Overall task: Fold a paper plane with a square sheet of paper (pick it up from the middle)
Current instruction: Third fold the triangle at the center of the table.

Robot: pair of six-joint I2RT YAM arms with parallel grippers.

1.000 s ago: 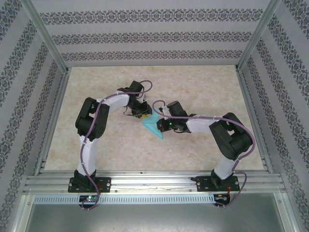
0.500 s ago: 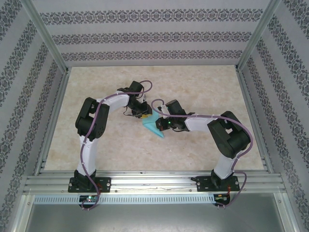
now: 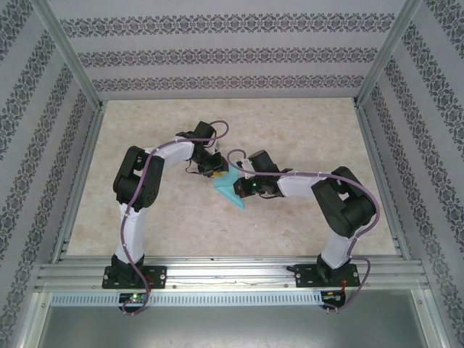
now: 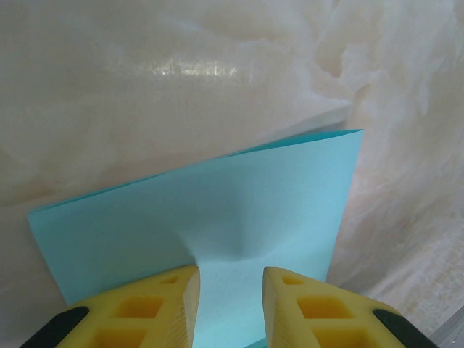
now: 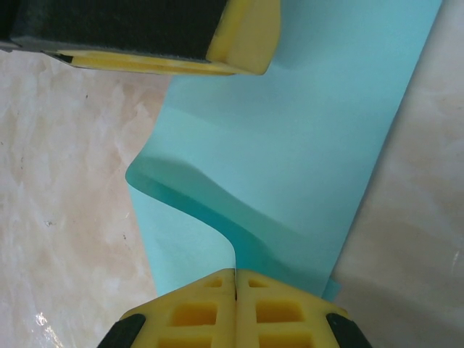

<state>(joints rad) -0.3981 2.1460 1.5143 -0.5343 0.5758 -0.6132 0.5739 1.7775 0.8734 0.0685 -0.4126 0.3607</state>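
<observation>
Where the two arms meet, near the middle of the marble-patterned table [image 3: 304, 138], the turquoise sheet of paper [image 3: 232, 196] lies folded; in the left wrist view two layers show at its far edge. Around the table stand an aluminium frame [image 3: 217, 272] and walls [image 3: 217, 54] with bands of dark ornament, and purple cables [image 3: 156, 163] run along both arms.

Seen from above, the right gripper [image 3: 237, 186] covers the right side of the sheet and the left gripper [image 3: 214, 172] covers its far-left end. The long axis of the sheet runs diagonally from the left gripper toward the near right, and its pointed end faces the near edge of the table.

The yellow fingers [image 4: 163, 301] of the left gripper are spread apart, with the sheet in the gap and a shallow dent just ahead of them. Whether they press on the sheet I cannot tell. The right gripper's fingers [image 5: 196, 304] are pressed together and pinch a raised layer of the sheet, which bulges up in a wave.
</observation>
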